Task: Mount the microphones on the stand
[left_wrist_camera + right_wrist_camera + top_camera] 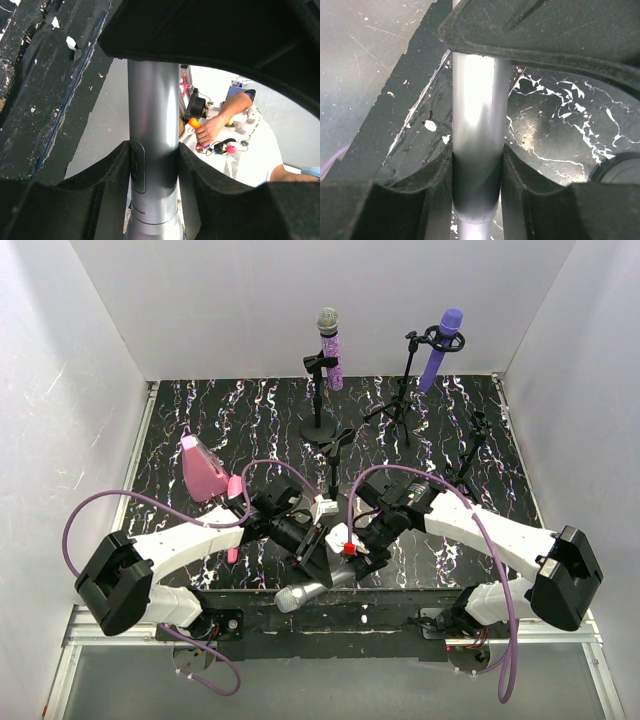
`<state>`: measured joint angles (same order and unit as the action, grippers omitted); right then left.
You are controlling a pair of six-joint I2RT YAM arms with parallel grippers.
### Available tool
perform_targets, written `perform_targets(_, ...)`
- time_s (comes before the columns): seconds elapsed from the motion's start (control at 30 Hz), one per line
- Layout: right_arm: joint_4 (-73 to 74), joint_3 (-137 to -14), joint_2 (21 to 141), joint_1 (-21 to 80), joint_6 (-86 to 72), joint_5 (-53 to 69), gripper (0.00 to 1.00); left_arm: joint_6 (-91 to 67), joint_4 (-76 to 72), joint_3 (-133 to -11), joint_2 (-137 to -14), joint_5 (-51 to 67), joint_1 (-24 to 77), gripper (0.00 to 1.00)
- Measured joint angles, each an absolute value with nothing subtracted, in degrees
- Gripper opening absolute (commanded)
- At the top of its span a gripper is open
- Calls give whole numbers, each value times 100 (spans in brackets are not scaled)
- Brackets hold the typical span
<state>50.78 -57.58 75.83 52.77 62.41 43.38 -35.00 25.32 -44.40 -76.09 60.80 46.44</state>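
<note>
The silver-grey microphone is held nearly level in the air above the near edge of the tabletop, its long axis running roughly left to right with the mesh head at the near left. The left end effector and the right end effector are both clenched around its barrel. At the back, the glittery pink-purple microphone stands head-up in the clip of the round-base stand, and the purple microphone leans head-up and to the right in the tripod stand.
</note>
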Motion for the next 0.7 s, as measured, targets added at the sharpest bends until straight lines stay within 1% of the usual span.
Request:
perform_targets(0.07, 5100, -5758, 7568, 5273, 6324, 4399, 3, -3518, 2585, -4447, -7533, 6027, 4646, 42)
perform_targets(0.13, 5096, -5760, 7531, 5266, 6396, 4458, 2, -3514, 2744, -4501, -7406, 5896, 4650, 58)
perform_targets(0.17, 5153, -5763, 7507, 5262, 6475, 4508, 2, -3463, 2832, -4560, -7332, 5841, 4648, 65)
perform_targets(0.2, 5301, -5763, 7487, 5266, 6528, 4550, 2, -3413, 2926, -4650, -7242, 5743, 4622, 69)
perform_targets(0.27, 5629, -5763, 7441, 5275, 6689, 4650, 1, -3271, 3157, -4925, -7041, 5511, 4558, 75)
perform_targets(0.33, 5848, -5763, 7402, 5271, 6805, 4716, 1, -3065, 3476, -5319, -6829, 5223, 4480, 87)
perform_targets(0.4, 6071, -5765, 7330, 5186, 6923, 4812, 1, -2788, 3765, -5769, -6630, 4912, 4418, 95)
perform_targets(0.43, 6171, -5774, 7277, 5100, 6956, 4858, 1, -2652, 3916, -6001, -6530, 4731, 4392, 98)
perform_targets(0.57, 6530, -5953, 7028, 4517, 7091, 5196, 1, -2115, 4274, -6718, -6053, 3916, 4359, 98)
perform_targets(0.7, 6799, -6292, 6672, 3704, 7135, 5651, 1, -1564, 4289, -6855, -5345, 3074, 4359, 98)
